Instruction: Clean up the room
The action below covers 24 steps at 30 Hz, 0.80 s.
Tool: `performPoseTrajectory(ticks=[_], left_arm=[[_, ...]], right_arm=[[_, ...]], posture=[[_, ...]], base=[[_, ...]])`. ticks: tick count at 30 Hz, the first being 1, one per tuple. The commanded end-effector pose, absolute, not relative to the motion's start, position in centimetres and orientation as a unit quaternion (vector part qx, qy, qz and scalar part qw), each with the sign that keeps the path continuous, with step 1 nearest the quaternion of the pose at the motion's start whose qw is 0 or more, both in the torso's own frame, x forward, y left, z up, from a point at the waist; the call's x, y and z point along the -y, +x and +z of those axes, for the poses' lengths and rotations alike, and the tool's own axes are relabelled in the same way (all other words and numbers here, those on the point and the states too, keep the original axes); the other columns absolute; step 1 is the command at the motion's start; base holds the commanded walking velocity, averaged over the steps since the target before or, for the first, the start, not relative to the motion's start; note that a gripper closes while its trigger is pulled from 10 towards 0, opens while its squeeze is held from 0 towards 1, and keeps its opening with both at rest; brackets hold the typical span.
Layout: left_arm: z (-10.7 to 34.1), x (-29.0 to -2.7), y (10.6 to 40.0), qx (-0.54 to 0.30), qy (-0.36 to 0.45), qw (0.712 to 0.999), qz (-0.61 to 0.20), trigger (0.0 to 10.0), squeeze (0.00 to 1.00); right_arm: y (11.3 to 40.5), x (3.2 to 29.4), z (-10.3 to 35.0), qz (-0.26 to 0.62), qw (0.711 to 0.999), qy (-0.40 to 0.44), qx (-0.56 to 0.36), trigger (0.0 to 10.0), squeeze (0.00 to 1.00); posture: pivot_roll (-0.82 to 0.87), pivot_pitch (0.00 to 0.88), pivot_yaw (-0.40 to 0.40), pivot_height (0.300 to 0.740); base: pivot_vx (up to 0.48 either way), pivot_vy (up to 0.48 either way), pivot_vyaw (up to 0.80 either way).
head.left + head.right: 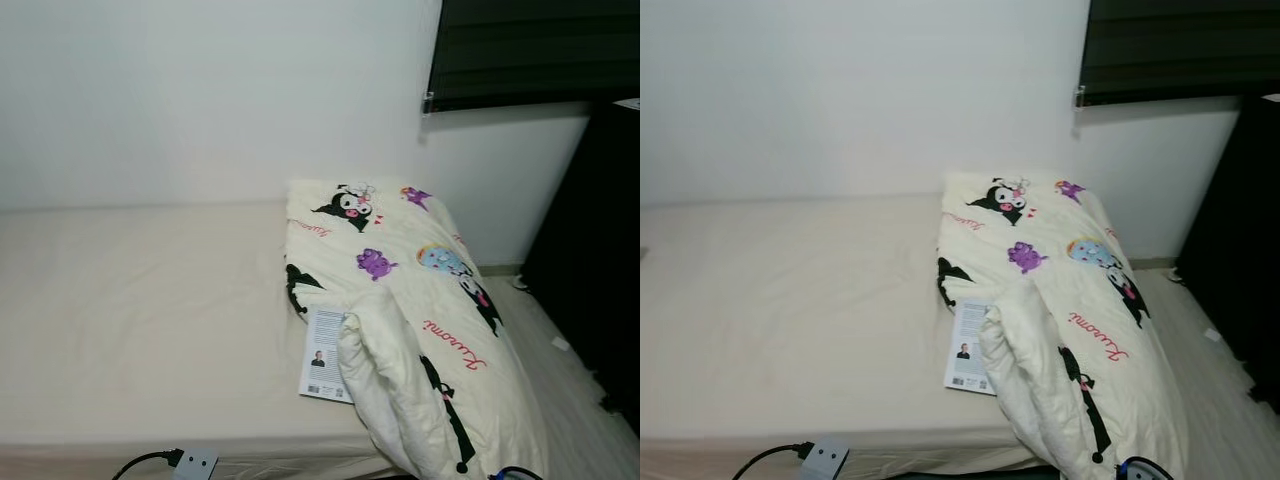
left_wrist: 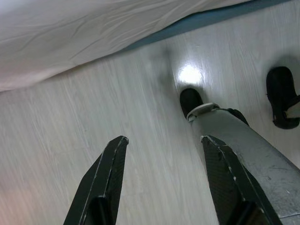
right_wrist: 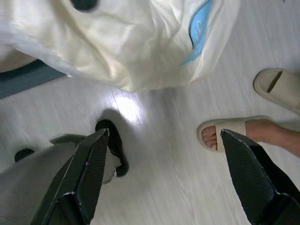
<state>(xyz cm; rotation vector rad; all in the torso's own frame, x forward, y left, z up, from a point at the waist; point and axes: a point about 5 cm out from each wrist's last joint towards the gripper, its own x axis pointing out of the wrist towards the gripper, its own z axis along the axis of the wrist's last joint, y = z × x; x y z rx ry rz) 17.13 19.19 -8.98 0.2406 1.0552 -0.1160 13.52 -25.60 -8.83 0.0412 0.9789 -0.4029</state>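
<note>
Bed with bunched quilt and book; both arms hang empty.

We note the bed (image 1: 130, 300) along the wall, a cartoon-print quilt (image 1: 420, 300) heaped at its right end, and a book (image 1: 323, 355) tucked against the quilt's left edge. Left gripper (image 2: 161, 178) and right gripper (image 3: 164, 173) hang above the floor (image 2: 140, 117), fingers spread, empty. A person's sandalled foot (image 3: 234, 133) stands nearby.

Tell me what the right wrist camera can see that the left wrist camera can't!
Right wrist view: a person's foot in a beige slipper, a second slipper beside it, and the blanket hanging down toward the floor. Left wrist view: the plain bed sheet overhanging the bed edge. Both share the pale wood floor, the robot's own grey leg, and an open gripper hanging empty: the left gripper and the right gripper.
</note>
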Motion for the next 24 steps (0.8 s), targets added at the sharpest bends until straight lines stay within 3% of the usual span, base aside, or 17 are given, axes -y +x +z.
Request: performPoseTrajectory(ticks=[1, 2, 3, 6, 8, 16, 22, 24], left_arm=[[-8.9, -19.9, 17.0, -0.503, 0.12, 0.854, -0.05, 10.0, 0.0], [-8.9, -19.9, 17.1, -0.501, 0.115, 0.856, -0.049, 10.0, 0.0], [-8.9, -19.9, 17.1, -0.501, 0.115, 0.856, -0.049, 10.0, 0.0], [-8.7, -19.7, 17.5, -0.487, 0.086, 0.868, -0.042, 10.0, 0.0], [-8.3, -19.4, 18.3, -0.471, 0.058, 0.879, -0.036, 10.0, 0.0], [-6.3, -17.7, 22.0, -0.401, -0.07, 0.912, -0.058, 10.0, 0.0], [-2.2, -13.8, 27.1, -0.297, -0.192, 0.917, -0.187, 10.0, 0.0], [-1.7, -13.1, 27.5, -0.286, -0.203, 0.914, -0.204, 10.0, 0.0]], right_arm=[[14.4, 25.3, -8.5, -0.181, 0.882, 0.03, -0.435, 10.0, 0.0], [17.8, 26.5, -6.5, -0.179, 0.907, 0.029, -0.381, 10.0, 0.0], [17.8, 26.5, -6.5, -0.179, 0.907, 0.029, -0.381, 10.0, 0.0], [24.7, 28.4, -1.1, -0.169, 0.947, 0.023, -0.272, 10.0, 0.0], [26.5, 28.9, 0.8, -0.169, 0.956, 0.016, -0.237, 10.0, 0.0], [29.4, 30.1, 5.0, -0.167, 0.974, 0.005, -0.153, 10.0, 0.0], [30.8, 30.0, 7.6, -0.142, 0.985, 0.009, -0.102, 10.0, 0.0], [30.9, 29.9, 7.7, -0.138, 0.985, 0.009, -0.101, 10.0, 0.0]], posture=[[-0.07, 0.0, 0.033, 0.716], [-0.07, 0.0, 0.033, 0.716], [-0.07, 0.0, 0.033, 0.716], [-0.07, 0.0, 0.034, 0.716], [-0.07, 0.0, 0.032, 0.711], [-0.07, 0.0, 0.028, 0.681], [-0.08, 0.0, 0.03, 0.646], [-0.08, 0.0, 0.03, 0.641]], base=[[0.0, 0.0, 0.0], [0.0, 0.0, 0.0], [0.0, 0.0, 0.0], [0.0, 0.0, 0.0], [0.0, 0.0, 0.0], [0.0, 0.0, 0.0], [0.0, 0.0, 0.0], [0.0, 0.0, 0.0]])
